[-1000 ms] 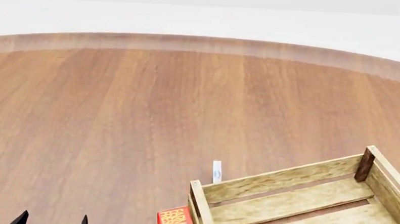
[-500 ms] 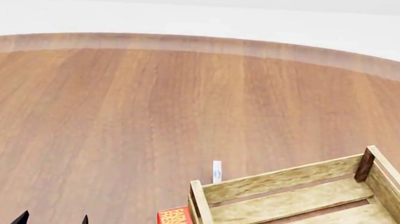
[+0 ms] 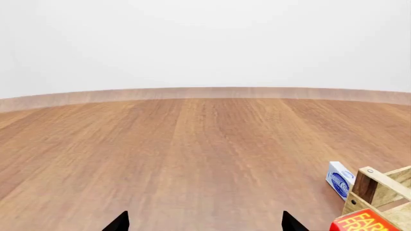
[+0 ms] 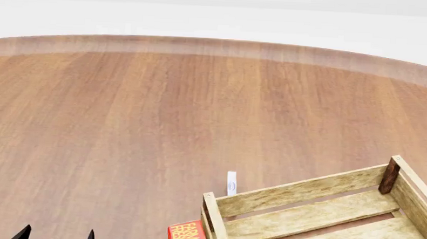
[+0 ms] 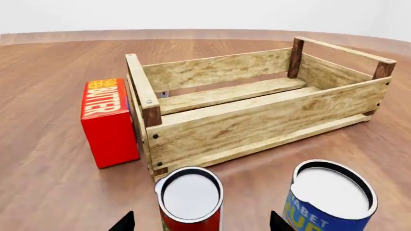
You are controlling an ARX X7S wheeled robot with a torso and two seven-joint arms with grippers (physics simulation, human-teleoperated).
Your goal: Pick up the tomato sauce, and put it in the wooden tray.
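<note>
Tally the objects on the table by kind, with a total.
Cans: 2, the tomato sauce and a blue-and-yellow can
Boxes: 2, a red butter box and a small blue-and-white box
Crates: 1, the wooden tray
Total: 5

The red box [image 5: 109,122] beside the wooden tray [image 5: 257,113] carried the word "BUTTER" in yellow capitals on its upper face in the right wrist view. The left wrist view showed the same box's corner [image 3: 363,224] with the letters "FAR" and part of a second line, cut off by the frame. The blue-and-yellow can [image 5: 330,199] showed "ABET" on its label, the start hidden. The small white-and-blue box [image 3: 339,178] bore a blue emblem too small to read.
</note>
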